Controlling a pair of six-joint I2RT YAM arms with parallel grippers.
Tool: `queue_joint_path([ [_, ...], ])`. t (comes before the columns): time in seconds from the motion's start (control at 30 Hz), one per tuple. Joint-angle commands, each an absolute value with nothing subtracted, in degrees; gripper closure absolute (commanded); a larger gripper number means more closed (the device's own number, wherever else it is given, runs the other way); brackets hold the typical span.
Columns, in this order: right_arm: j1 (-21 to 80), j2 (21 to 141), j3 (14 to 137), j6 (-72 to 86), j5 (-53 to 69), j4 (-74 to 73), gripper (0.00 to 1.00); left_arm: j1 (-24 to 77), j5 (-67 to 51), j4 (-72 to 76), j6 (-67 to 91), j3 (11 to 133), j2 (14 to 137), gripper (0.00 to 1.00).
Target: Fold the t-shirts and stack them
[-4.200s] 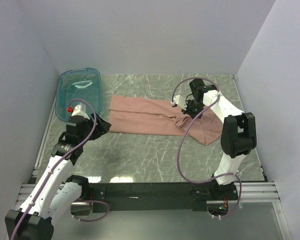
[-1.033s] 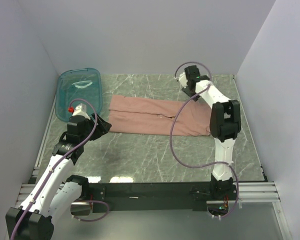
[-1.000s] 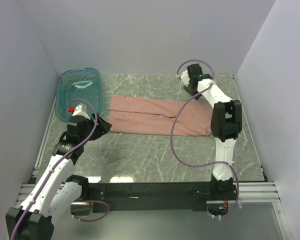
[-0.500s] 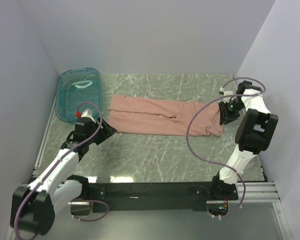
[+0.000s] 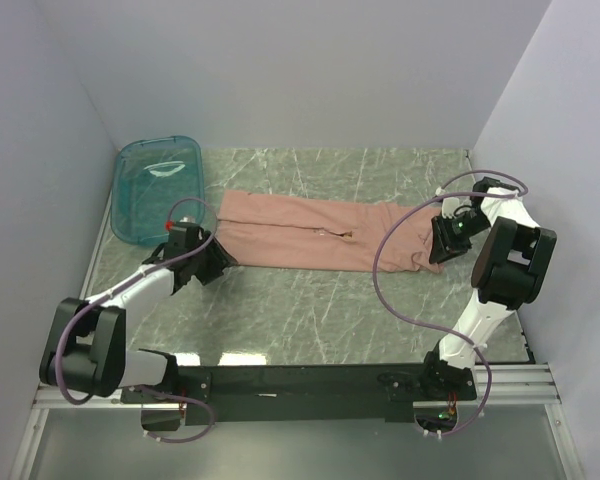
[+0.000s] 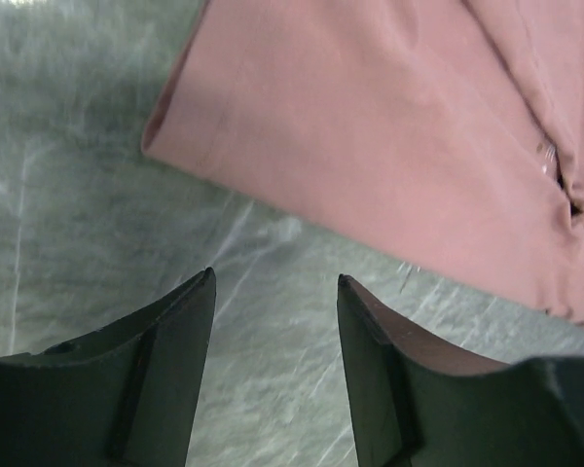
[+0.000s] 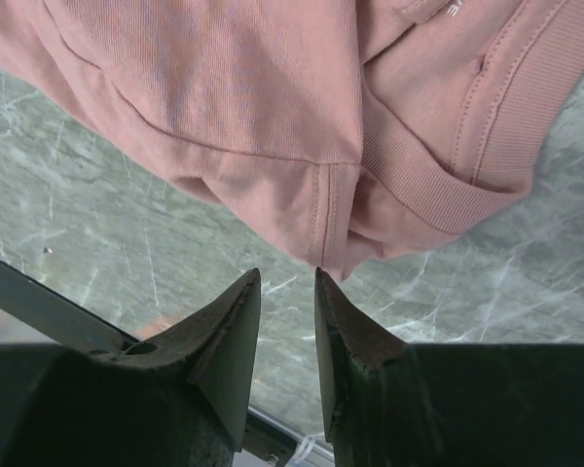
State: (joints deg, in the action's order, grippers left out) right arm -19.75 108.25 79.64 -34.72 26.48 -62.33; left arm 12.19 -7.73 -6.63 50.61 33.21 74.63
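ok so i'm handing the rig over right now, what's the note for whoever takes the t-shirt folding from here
Left gripper: open, empty, low over the table, just short of the near left corner of the t-shirt.
Right gripper: jaws narrowly apart, nothing between them, tips at the shirt's right end beside a ribbed edge.
Things: one pink t-shirt lies flat as a long band across the middle of the table. The teal tub is at the far left corner.
Done: the shirt looks folded lengthwise.
Left: grip the ends, fold it crosswise, set it down as the stack. No other shirt in view.
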Motion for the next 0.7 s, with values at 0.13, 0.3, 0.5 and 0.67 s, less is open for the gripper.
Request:
queue_joint_path([
  [0.13, -19.77, 108.1, 81.65, -34.72, 26.89, -61.7, 0.63, 12.22, -2.11, -5.36, 53.87, 37.79, 78.39, 0.43],
  [0.3, -19.86, 108.02, 81.65, -35.16, 26.89, -61.53, 0.63, 12.3, -0.18, -6.68, 55.11, 39.81, 81.21, 0.49],
  [0.5, -20.04, 107.67, 80.69, -34.89, 27.07, -60.56, 0.62, 12.57, 4.22, -8.44, 55.72, 39.99, 83.23, 0.52],
  [0.67, -20.04, 108.98, 79.81, -33.84, 25.75, -58.54, 0.61, 12.57, 3.69, -7.82, 55.28, 40.34, 85.78, 0.61],
])
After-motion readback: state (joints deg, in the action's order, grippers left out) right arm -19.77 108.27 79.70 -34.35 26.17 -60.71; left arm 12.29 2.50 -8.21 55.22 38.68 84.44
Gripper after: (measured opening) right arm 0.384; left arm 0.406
